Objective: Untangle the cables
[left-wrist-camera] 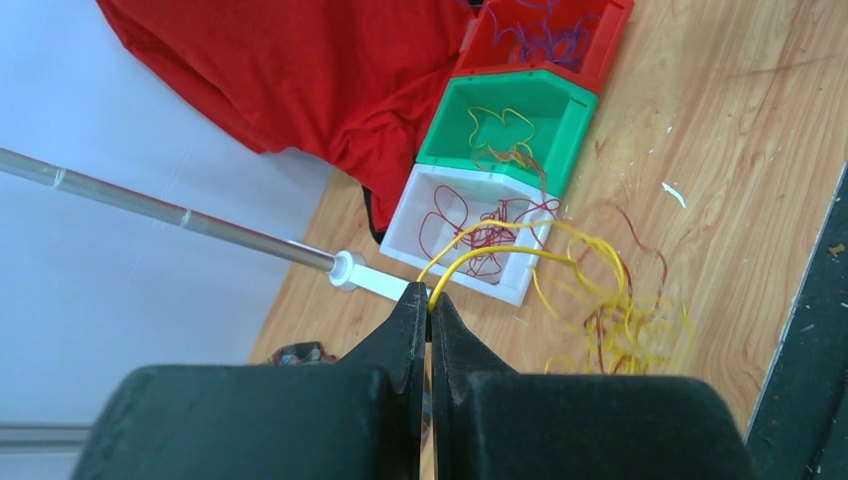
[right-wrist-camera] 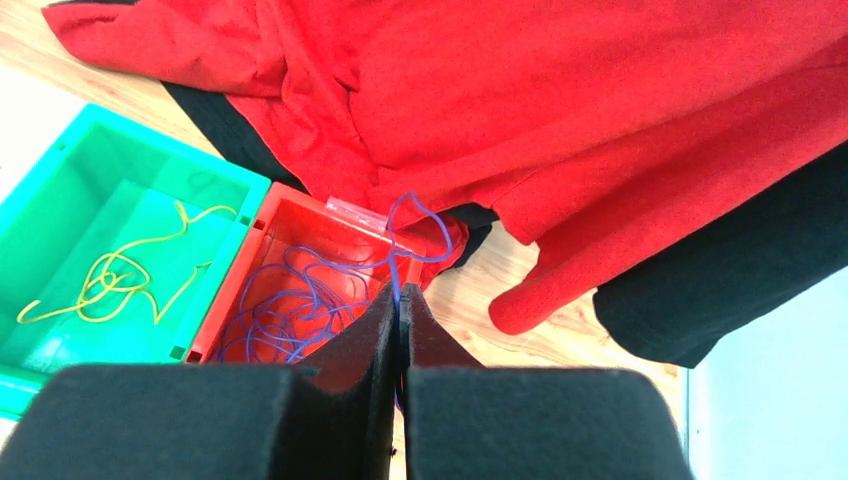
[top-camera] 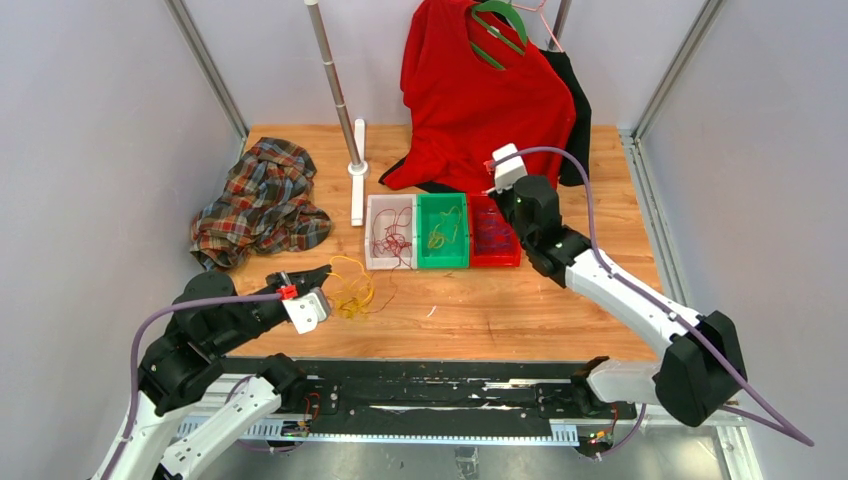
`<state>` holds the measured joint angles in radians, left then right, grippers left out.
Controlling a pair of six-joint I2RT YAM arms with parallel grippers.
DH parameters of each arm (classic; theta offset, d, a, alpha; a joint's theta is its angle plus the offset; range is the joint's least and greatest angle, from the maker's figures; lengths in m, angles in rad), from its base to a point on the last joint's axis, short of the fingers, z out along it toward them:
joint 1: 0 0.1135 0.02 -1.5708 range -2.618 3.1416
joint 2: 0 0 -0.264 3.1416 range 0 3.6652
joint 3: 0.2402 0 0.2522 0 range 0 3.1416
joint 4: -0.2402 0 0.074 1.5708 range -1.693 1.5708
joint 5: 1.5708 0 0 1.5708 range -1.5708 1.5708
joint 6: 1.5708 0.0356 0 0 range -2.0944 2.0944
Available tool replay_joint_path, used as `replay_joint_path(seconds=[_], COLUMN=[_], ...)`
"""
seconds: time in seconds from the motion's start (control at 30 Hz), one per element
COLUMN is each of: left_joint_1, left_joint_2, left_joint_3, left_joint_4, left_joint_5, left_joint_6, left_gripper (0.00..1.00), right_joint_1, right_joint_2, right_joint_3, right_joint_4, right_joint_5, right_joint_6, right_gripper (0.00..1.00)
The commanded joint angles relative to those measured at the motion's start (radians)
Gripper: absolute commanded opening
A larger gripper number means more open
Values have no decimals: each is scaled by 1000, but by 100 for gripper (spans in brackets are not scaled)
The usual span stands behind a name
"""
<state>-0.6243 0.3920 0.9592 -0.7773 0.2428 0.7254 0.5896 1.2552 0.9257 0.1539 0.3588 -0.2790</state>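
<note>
A tangle of yellow and dark red cables (top-camera: 352, 295) lies on the wooden table near the left front; it also shows in the left wrist view (left-wrist-camera: 620, 335). My left gripper (left-wrist-camera: 430, 297) is shut on a yellow cable (left-wrist-camera: 500, 252) that arcs up from the tangle. My right gripper (right-wrist-camera: 398, 293) is shut on a purple cable (right-wrist-camera: 412, 225) above the red bin (right-wrist-camera: 290, 215), which holds several purple cables. The green bin (top-camera: 442, 232) holds yellow cable, the white bin (top-camera: 391, 232) holds red cable.
A plaid shirt (top-camera: 262, 200) lies at the left. A red garment (top-camera: 480, 100) on a green hanger and a black garment (top-camera: 572, 110) hang behind the bins. A metal pole (top-camera: 335, 85) on a white base (top-camera: 357, 185) stands at the back.
</note>
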Motion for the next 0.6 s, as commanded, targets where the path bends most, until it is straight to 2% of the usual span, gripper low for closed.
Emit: replay_joint_path(seconds=[0.0, 0.17, 0.33, 0.43, 0.57], left_joint_1=[0, 0, 0, 0, 0], left_joint_2=[11, 5, 10, 13, 18], left_joint_3=[23, 28, 26, 30, 31], left_joint_4=[44, 47, 56, 58, 58], left_joint_5=[20, 29, 21, 27, 32], left_joint_6=[-22, -28, -17, -16, -16], left_gripper=[1, 1, 1, 1, 1], right_joint_1=[-13, -23, -45, -72, -93], right_joint_2=[58, 150, 261, 332, 412], right_joint_3=[-20, -47, 11, 55, 134], right_joint_4=[5, 62, 43, 24, -11], right_joint_5=[50, 32, 4, -55, -93], right_joint_6=[65, 114, 152, 183, 183], right_gripper=[1, 1, 2, 13, 21])
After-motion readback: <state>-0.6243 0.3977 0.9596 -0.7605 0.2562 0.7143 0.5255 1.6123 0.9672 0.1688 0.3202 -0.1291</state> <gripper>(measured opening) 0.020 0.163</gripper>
